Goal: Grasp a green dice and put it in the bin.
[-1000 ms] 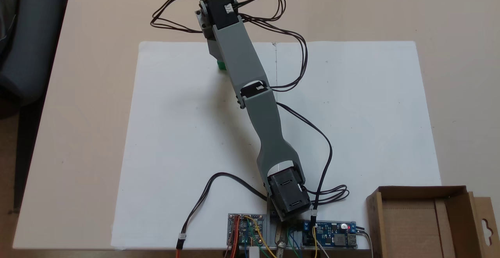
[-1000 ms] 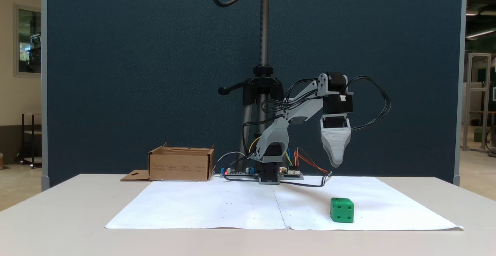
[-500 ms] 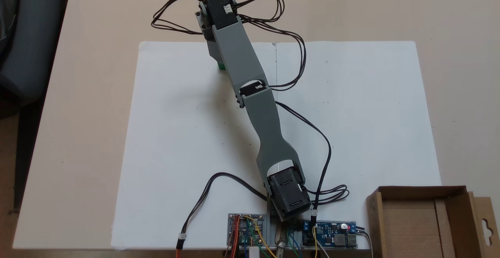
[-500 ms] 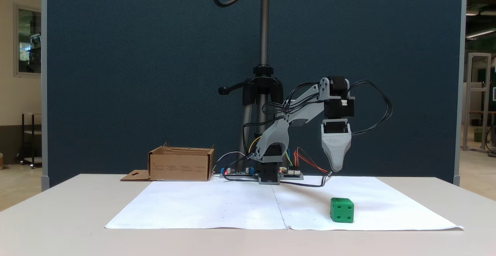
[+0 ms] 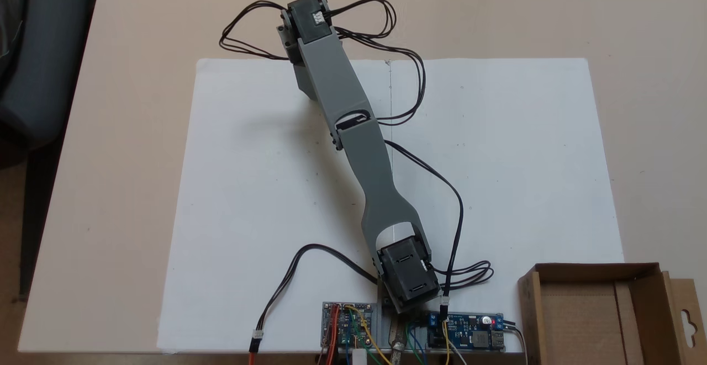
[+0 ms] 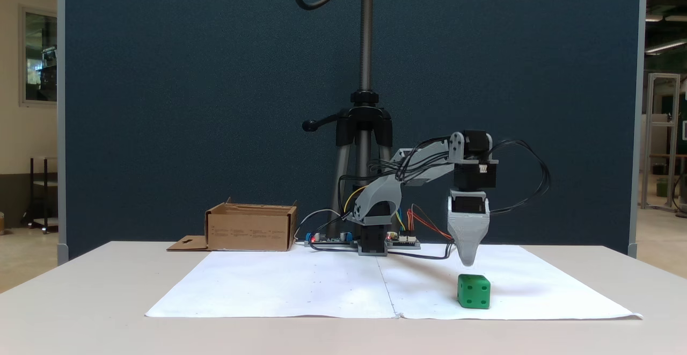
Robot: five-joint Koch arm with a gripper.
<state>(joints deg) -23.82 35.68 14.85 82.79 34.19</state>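
Note:
The green dice [image 6: 474, 291] rests on the white paper near its front right in a fixed view. My gripper [image 6: 467, 261] hangs straight down just above the dice, its tip a little over the cube's top and not touching it. It shows as one grey tapered wedge, so the gap between its jaws is hidden. From above, the grey arm [image 5: 353, 133] covers the dice. The bin [image 6: 249, 231] is a brown cardboard box standing far left in that low view; its rim [image 5: 594, 266] sits at the bottom right seen from above.
White paper sheets [image 5: 497, 149] cover the middle of the beige table. Circuit boards [image 5: 467, 332] and loose wires lie by the arm's base [image 5: 406, 276]. A tripod pole [image 6: 366, 49] stands behind the base, before a dark blue panel.
The arm has dropped. The gripper has come down from well above the table to just over the dice, which has not moved.

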